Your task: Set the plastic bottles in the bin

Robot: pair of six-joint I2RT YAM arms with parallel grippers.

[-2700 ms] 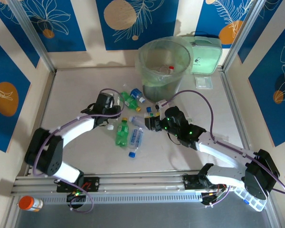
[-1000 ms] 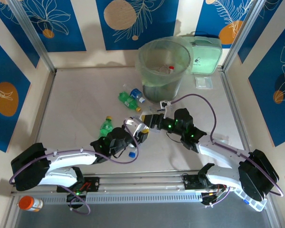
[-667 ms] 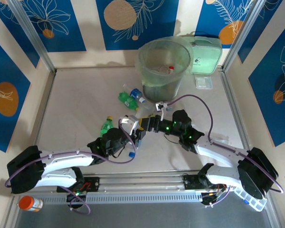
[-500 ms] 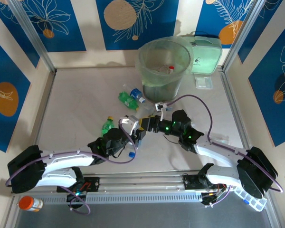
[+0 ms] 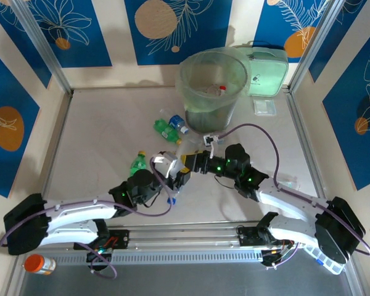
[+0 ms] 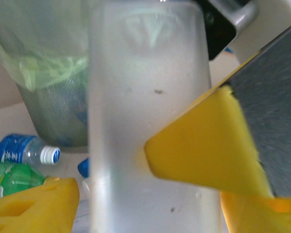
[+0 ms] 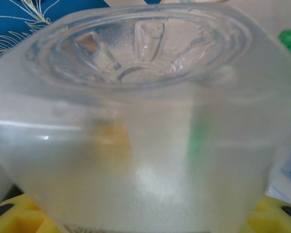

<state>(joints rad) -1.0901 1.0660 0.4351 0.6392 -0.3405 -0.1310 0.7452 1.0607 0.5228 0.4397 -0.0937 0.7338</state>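
A clear bottle point(image 5: 166, 163) hangs above the table between both grippers. My right gripper point(image 5: 186, 161) is shut on it; in the right wrist view the bottle's base point(image 7: 145, 97) sits between the yellow pads. My left gripper point(image 6: 150, 208) stands open around the same bottle point(image 6: 145, 111), with a gap at its left finger point(image 6: 39, 206). The right gripper's yellow finger point(image 6: 199, 141) presses the bottle's side. Loose bottles lie on the table: a green one point(image 5: 137, 164), another green one point(image 5: 165, 128) and a blue-labelled one point(image 5: 177, 123). The bin point(image 5: 213, 114) stands at the back.
A mint-green case point(image 5: 266, 74) leans behind the bin, with a small clear packet point(image 5: 264, 106) beside it. An orange bottle point(image 5: 40, 264) lies off the table at the near left. Metal frame posts border both sides.
My right gripper has closed on the clear bottle that the left one carried in. The left jaws have opened off it and the left gripper has moved up and to the right.
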